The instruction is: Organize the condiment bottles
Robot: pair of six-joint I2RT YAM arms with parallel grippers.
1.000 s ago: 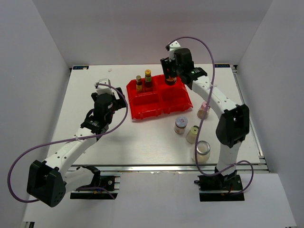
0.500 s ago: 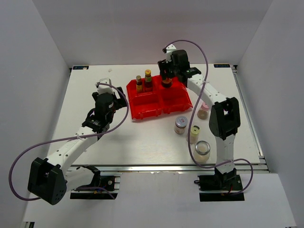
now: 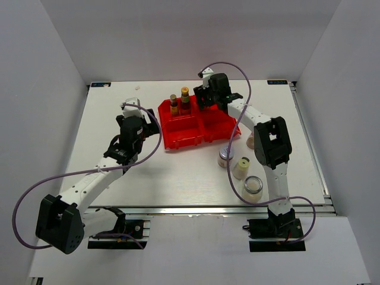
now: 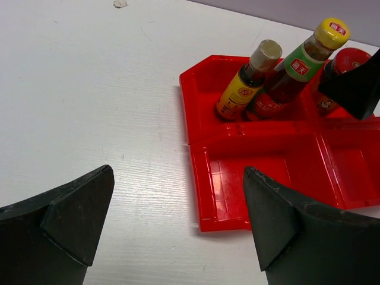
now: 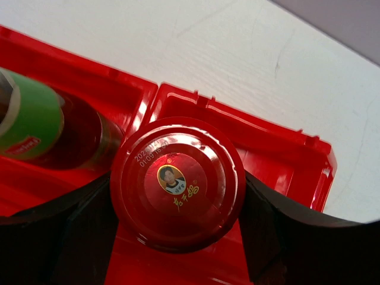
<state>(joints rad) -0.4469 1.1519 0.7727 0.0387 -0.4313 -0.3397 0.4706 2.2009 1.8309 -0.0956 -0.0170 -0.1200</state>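
My right gripper (image 3: pixel 207 98) (image 5: pixel 178 222) is shut on the red-lidded dark jar (image 5: pixel 178 183), one finger on each side. It holds the jar in the back right compartment of the red tray (image 3: pixel 181 138). I cannot tell whether the jar rests on the tray floor. Two slim sauce bottles (image 3: pixel 174 105) (image 3: pixel 185 98) stand in the back left compartment, right beside the jar. The left wrist view shows them (image 4: pixel 248 80) (image 4: pixel 300 68) with the jar (image 4: pixel 343 62) behind. My left gripper (image 3: pixel 136 123) (image 4: pixel 178 173) is open and empty over the table, left of the tray.
Right of the tray's front stand a silver-lidded jar (image 3: pixel 225 155), a cream-capped shaker (image 3: pixel 241 167) and a larger silver-lidded glass jar (image 3: pixel 253 187). A pink-capped shaker (image 3: pixel 250 142) is partly hidden behind my right arm. The tray's two front compartments (image 4: pixel 255 172) hold nothing.
My right gripper has moved left and down with the red-lidded jar, into the tray's back right compartment beside the sauce bottles. The left arm has barely moved.
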